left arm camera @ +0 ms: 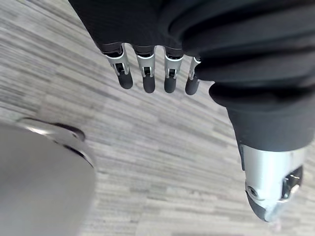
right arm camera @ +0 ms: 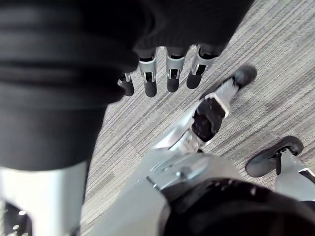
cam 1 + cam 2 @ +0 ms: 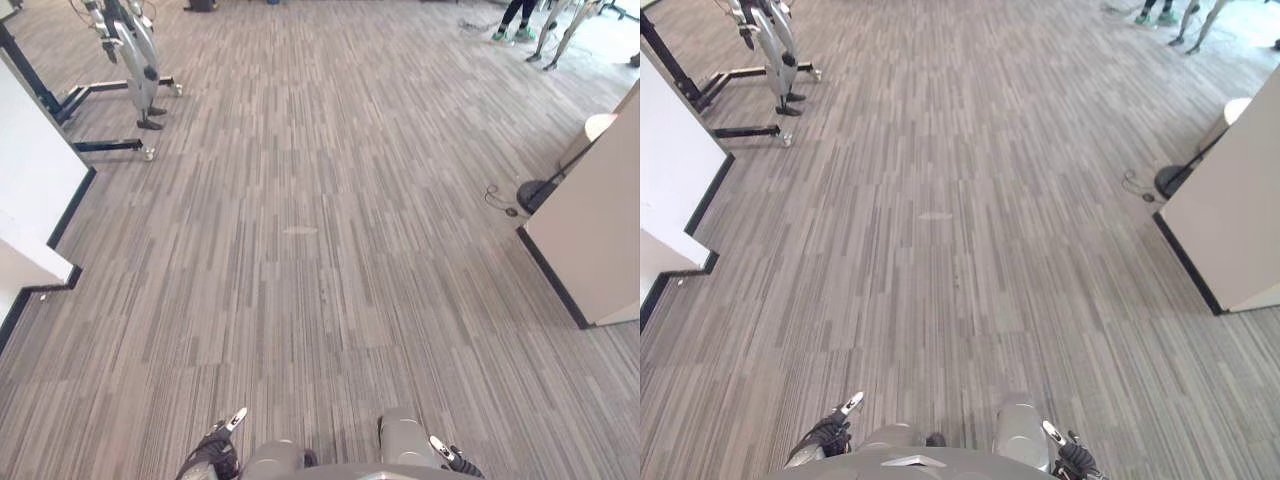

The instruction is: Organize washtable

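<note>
Striped grey carpet [image 3: 310, 230] stretches ahead of me. My left hand [image 3: 212, 455] hangs low at the bottom edge of the eye views, left of centre. In the left wrist view its fingers [image 1: 146, 73] point straight down over the carpet with the thumb [image 1: 270, 187] apart, and nothing is in them. My right hand [image 3: 455, 462] hangs at the bottom edge on the right. Its fingers [image 2: 170, 73] are also straight and hold nothing.
A white panel with a black base [image 3: 30, 190] stands at the left, another [image 3: 595, 220] at the right. A wheeled stand holding another robot [image 3: 135, 60] is at the far left. A round black base with a cable [image 3: 535, 192] lies by the right panel. A person's legs [image 3: 515, 20] are far back right.
</note>
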Motion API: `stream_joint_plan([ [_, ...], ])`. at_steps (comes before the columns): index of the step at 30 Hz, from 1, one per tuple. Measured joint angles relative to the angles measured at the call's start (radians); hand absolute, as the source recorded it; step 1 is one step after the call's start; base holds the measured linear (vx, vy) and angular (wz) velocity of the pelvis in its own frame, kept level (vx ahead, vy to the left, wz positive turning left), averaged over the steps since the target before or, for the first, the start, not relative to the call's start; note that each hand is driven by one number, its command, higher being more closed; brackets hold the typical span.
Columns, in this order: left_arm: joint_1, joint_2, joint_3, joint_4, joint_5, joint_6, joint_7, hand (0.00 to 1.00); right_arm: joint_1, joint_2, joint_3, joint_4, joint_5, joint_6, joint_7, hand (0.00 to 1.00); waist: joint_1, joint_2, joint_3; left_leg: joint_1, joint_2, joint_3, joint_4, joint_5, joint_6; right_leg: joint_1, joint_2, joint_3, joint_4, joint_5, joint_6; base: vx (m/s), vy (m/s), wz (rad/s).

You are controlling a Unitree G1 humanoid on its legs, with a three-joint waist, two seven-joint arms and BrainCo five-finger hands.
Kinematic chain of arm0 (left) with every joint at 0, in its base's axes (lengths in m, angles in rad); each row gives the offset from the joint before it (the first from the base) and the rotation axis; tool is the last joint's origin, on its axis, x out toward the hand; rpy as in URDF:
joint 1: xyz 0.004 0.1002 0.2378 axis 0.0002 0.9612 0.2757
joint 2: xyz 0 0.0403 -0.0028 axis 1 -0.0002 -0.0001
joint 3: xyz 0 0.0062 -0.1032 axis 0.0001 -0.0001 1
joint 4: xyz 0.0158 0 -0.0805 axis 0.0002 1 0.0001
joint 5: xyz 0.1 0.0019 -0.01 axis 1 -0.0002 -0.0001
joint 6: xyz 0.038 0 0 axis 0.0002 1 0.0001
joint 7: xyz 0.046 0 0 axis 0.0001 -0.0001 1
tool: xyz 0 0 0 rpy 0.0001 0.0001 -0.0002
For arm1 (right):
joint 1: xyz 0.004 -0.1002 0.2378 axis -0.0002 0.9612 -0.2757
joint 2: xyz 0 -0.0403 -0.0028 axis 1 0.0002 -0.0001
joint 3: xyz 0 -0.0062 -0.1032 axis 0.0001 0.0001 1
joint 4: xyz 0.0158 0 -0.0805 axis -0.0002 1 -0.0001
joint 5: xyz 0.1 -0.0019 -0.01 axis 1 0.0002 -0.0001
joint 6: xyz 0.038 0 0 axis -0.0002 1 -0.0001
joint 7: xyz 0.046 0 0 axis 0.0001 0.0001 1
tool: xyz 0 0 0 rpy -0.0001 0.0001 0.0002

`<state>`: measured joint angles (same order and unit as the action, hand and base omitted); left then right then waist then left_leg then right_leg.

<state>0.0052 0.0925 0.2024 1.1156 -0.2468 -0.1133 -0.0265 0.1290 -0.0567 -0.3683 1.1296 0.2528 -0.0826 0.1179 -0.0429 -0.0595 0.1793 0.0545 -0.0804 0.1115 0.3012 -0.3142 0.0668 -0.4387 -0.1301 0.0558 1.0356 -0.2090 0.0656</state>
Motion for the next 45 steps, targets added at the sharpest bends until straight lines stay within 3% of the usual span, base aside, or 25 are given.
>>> stream_joint_plan([
  [3, -0.069, -0.056, -0.007, -0.013, 0.0, -0.01, 0.01, 0.0, 0.018, 0.002, 0.0, 0.007, 0.0, 0.003, -0.002, 0.0, -0.006, 0.009, 0.005, 0.117, -0.004, -0.021, -0.129, -0.009, 0.013, 0.0, 0.097, -0.06, -0.513, 0.048, -0.008, 0.38, -0.085, 0.13],
  [4, -0.076, -0.066, -0.005, -0.017, 0.003, -0.011, 0.01, 0.0, 0.026, 0.004, -0.001, 0.009, 0.0, 0.006, -0.002, 0.0, -0.008, 0.008, 0.004, 0.141, -0.006, -0.033, -0.144, -0.017, 0.007, 0.01, 0.11, -0.053, -0.584, 0.069, -0.01, 0.32, -0.189, 0.39],
  [6, -0.073, -0.115, 0.022, -0.018, 0.038, -0.012, 0.007, 0.0, 0.052, -0.001, -0.007, 0.01, 0.0, 0.009, -0.009, 0.0, -0.034, 0.042, -0.013, 0.23, 0.027, -0.08, -0.136, -0.056, -0.027, 0.035, 0.168, -0.028, -0.547, 0.162, -0.092, 0.54, -0.243, 0.58],
  [7, -0.075, -0.126, 0.035, -0.019, 0.039, -0.012, 0.007, 0.0, 0.05, -0.006, -0.01, 0.011, 0.0, 0.009, -0.011, 0.0, -0.03, 0.052, -0.01, 0.223, 0.037, -0.077, -0.087, -0.055, -0.03, 0.038, 0.17, -0.038, -0.514, 0.136, -0.106, 0.62, -0.239, 0.34],
  [8, -0.077, -0.135, 0.036, -0.02, 0.039, -0.012, 0.007, 0.0, 0.039, -0.011, -0.008, 0.001, 0.0, 0.007, -0.008, 0.0, -0.03, 0.062, -0.014, 0.157, 0.052, -0.063, 0.083, -0.032, -0.074, 0.061, 0.17, -0.048, -0.499, 0.097, -0.12, 0.47, -0.232, 0.22],
  [11, -0.064, -0.15, 0.089, -0.019, 0.037, -0.009, -0.005, 0.0, 0.026, -0.021, -0.018, -0.034, 0.0, 0.009, -0.008, 0.0, -0.017, 0.095, -0.005, -0.096, 0.142, -0.053, 0.729, 0.145, -0.28, 0.239, 0.195, -0.077, -0.576, 0.025, -0.149, 0.28, -0.188, 0.33],
  [12, -0.046, -0.146, 0.105, -0.027, 0.037, -0.007, -0.005, 0.0, 0.026, -0.022, 0.005, -0.036, 0.0, 0.007, -0.008, 0.0, -0.007, 0.088, 0.005, -0.152, 0.178, -0.039, 0.887, 0.145, -0.266, 0.347, 0.199, -0.083, -0.622, 0.014, -0.159, 0.07, -0.118, 0.32],
  [14, -0.041, -0.13, 0.111, -0.049, 0.039, -0.017, -0.013, 0.0, 0.02, -0.025, 0.051, -0.038, 0.0, 0.007, -0.008, 0.0, 0.001, 0.059, 0.009, -0.244, 0.231, 0.026, 0.904, 0.121, -0.214, 0.478, 0.184, -0.072, -0.688, 0.014, -0.159, -0.16, -0.013, 0.3],
  [16, -0.039, -0.121, 0.119, -0.069, 0.04, -0.028, -0.013, 0.0, -0.01, -0.036, 0.093, -0.043, 0.001, 0.003, -0.008, 0.0, 0.03, 0.053, -0.007, -0.352, 0.297, 0.138, 0.625, 0.089, -0.152, 0.547, 0.154, -0.048, -0.75, -0.015, -0.141, -0.39, 0.004, -0.22],
  [19, -0.025, -0.121, 0.164, -0.056, 0.05, -0.029, -0.009, 0.0, -0.036, -0.039, 0.093, -0.065, 0.001, 0.007, -0.009, 0.0, 0.045, 0.077, -0.011, -0.359, 0.296, 0.099, 0.106, 0.127, -0.145, 0.605, 0.122, -0.007, -0.754, -0.122, -0.081, -0.36, -0.018, -0.53],
  [22, 0.01, -0.108, 0.194, -0.057, 0.067, -0.029, -0.006, 0.0, -0.025, -0.037, 0.078, -0.071, 0.031, 0.009, -0.011, 0.0, 0.06, 0.074, -0.037, -0.363, 0.308, 0.117, 0.093, 0.187, -0.152, 0.618, 0.077, 0.051, -0.679, -0.249, -0.037, 0.26, 0.13, -0.56],
  [23, 0.037, -0.097, 0.193, -0.052, 0.067, -0.028, -0.005, 0.0, -0.008, -0.025, 0.046, -0.071, 0.041, 0.008, -0.011, 0.0, 0.066, 0.047, -0.062, -0.352, 0.271, 0.153, 0.119, 0.221, -0.147, 0.632, 0.031, 0.07, -0.647, -0.274, 0.002, 0.81, 0.321, -0.74],
  [24, 0.045, -0.076, 0.205, -0.021, 0.057, -0.024, -0.003, 0.0, 0.012, -0.015, -0.012, -0.07, 0.04, 0.006, -0.01, 0.0, 0.07, 0.011, -0.073, -0.328, 0.198, 0.155, 0.147, 0.248, -0.121, 0.568, -0.022, 0.089, -0.443, -0.28, 0.029, 0.77, 0.296, -0.05],
  [25, 0.028, -0.045, 0.188, -0.001, 0.062, -0.02, -0.001, 0.0, 0.025, 0.013, -0.063, -0.062, 0.038, 0.008, -0.01, 0.0, 0.05, -0.038, -0.074, -0.297, 0.135, 0.154, 0.157, 0.202, -0.091, 0.474, -0.062, 0.1, -0.178, -0.175, 0.027, 0.56, 0.237, 0.38],
  [27, 0.002, -0.015, 0.133, 0.028, 0.077, -0.015, -0.004, 0.0, 0.028, 0.028, -0.073, -0.022, 0.035, 0.01, -0.007, 0.0, 0.019, -0.049, -0.058, -0.215, 0.09, 0.125, 0.131, 0.165, -0.067, 0.396, -0.062, 0.104, 0.05, 0.037, 0.025, 0.31, 0.132, 0.71],
  [29, -0.008, -0.004, 0.049, 0.044, 0.077, -0.007, -0.002, 0.0, 0.02, 0.032, -0.064, -0.002, 0.031, 0.018, 0.001, 0.0, 0.021, -0.027, -0.039, -0.065, 0.087, 0.112, 0.016, 0.145, -0.054, 0.259, -0.009, 0.068, 0.123, -0.047, -0.001, 0.34, 0.064, 0.23],
  [31, -0.023, -0.011, -0.025, 0.043, 0.076, -0.008, -0.002, 0.0, 0.023, 0.02, -0.059, -0.002, 0.032, 0.014, 0.001, 0.0, 0.015, -0.001, -0.038, 0.033, 0.099, 0.107, -0.085, 0.134, -0.045, 0.177, 0.025, 0.003, -0.024, -0.081, -0.021, -0.02, 0.016, 0.04],
  [34, -0.064, -0.052, -0.065, 0.023, 0.069, -0.011, 0.002, 0.0, 0.031, 0.021, -0.056, -0.001, 0.032, 0.007, -0.001, 0.0, -0.004, 0.011, -0.032, 0.134, 0.112, 0.082, -0.143, 0.08, -0.064, 0.125, 0.051, -0.072, -0.395, -0.052, -0.004, 0.17, -0.065, 0.21],
  [35, -0.083, -0.063, -0.073, 0.019, 0.069, -0.018, 0.001, 0.0, 0.042, 0.022, -0.058, 0.006, 0.032, 0.007, -0.001, 0.0, -0.007, 0.006, -0.035, 0.158, 0.107, 0.071, -0.139, 0.042, -0.078, 0.127, 0.059, -0.069, -0.59, 0.034, -0.018, 0.61, -0.24, 0.43],
  [36, -0.093, -0.091, -0.08, 0.019, 0.069, -0.019, -0.001, 0.0, 0.054, 0.018, -0.07, 0.016, 0.032, 0.01, -0.006, 0.0, -0.024, 0.019, -0.039, 0.186, 0.114, 0.038, -0.135, 0.005, -0.08, 0.147, 0.066, -0.074, -0.588, 0.145, -0.045, 0.65, -0.252, 0.47],
  [38, -0.081, -0.128, -0.081, 0.017, 0.078, -0.018, -0.006, 0.0, 0.057, 0.013, -0.06, 0.011, 0.033, 0.009, -0.012, 0.0, -0.027, 0.047, -0.047, 0.194, 0.136, 0.031, -0.047, 0.017, -0.103, 0.158, 0.067, -0.098, -0.508, 0.057, -0.078, 0.67, -0.269, 0.36],
  [39, -0.078, -0.136, -0.076, 0.014, 0.077, -0.017, -0.005, 0.0, 0.056, -0.003, -0.051, 0.008, 0.033, 0.009, -0.012, 0.0, -0.03, 0.052, -0.049, 0.145, 0.154, 0.026, 0.127, 0.034, -0.133, 0.198, 0.064, -0.113, -0.496, 0.017, -0.093, 0.6, -0.278, 0.25],
  [42, -0.043, -0.15, -0.001, -0.008, 0.075, -0.018, -0.006, 0.0, 0.051, -0.018, 0.001, -0.039, 0.033, 0.007, -0.011, 0.0, -0.02, 0.079, -0.04, -0.073, 0.238, -0.027, 0.68, 0.179, -0.293, 0.361, 0.097, -0.151, -0.583, -0.024, -0.125, 0.33, -0.184, 0.2],
  [43, -0.028, -0.15, 0.029, -0.035, 0.07, -0.019, -0.005, 0.0, 0.036, -0.027, 0.024, -0.041, 0.036, 0.004, -0.011, 0.0, -0.01, 0.083, -0.042, -0.136, 0.252, -0.021, 0.798, 0.179, -0.278, 0.429, 0.104, -0.148, -0.628, -0.026, -0.129, 0.17, -0.075, -0.06],
  [45, -0.001, -0.141, 0.039, -0.061, 0.058, -0.023, -0.005, 0.0, 0.016, -0.036, 0.044, -0.045, 0.04, 0.0, -0.011, 0.0, 0.002, 0.079, -0.043, -0.189, 0.283, 0.036, 0.767, 0.15, -0.227, 0.516, 0.099, -0.136, -0.705, -0.025, -0.128, 0.03, -0.02, -0.23],
])
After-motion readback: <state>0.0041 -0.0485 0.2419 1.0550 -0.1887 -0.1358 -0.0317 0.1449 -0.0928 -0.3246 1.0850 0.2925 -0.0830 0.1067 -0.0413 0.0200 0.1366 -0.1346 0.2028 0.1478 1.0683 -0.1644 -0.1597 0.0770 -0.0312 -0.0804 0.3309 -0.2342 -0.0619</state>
